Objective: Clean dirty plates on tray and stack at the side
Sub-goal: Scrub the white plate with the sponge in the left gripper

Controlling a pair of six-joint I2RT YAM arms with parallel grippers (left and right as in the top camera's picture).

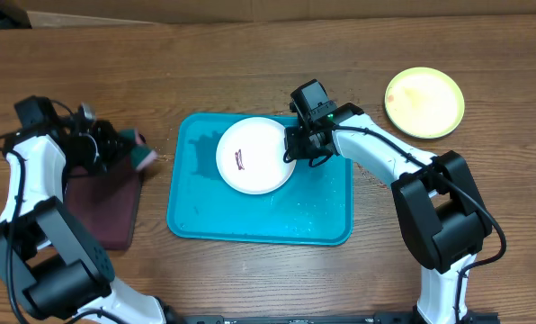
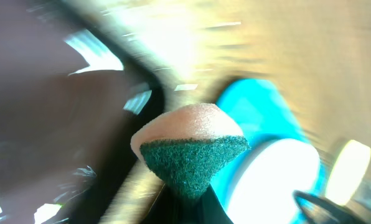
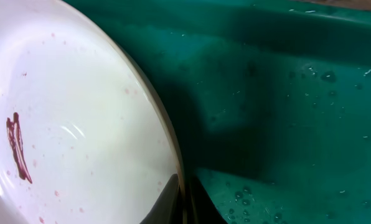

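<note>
A white plate [image 1: 250, 155] with a dark-red smear sits on the cyan tray [image 1: 322, 220]. My right gripper [image 1: 293, 148] is shut on the white plate's right rim; the right wrist view shows the fingers [image 3: 187, 202] pinching the rim of the plate [image 3: 67, 124] over the wet tray [image 3: 285, 112]. A yellow-green plate [image 1: 424, 102] lies on the table at the far right. My left gripper [image 1: 124, 147] is shut on a sponge [image 1: 143, 155] with a green scouring side and pink top [image 2: 192, 152], left of the tray. The pale blue plate is out of view.
A maroon tray [image 1: 102, 207] lies under the left arm at the left. The cyan tray's floor is wet with droplets. Bare wooden table surrounds the trays.
</note>
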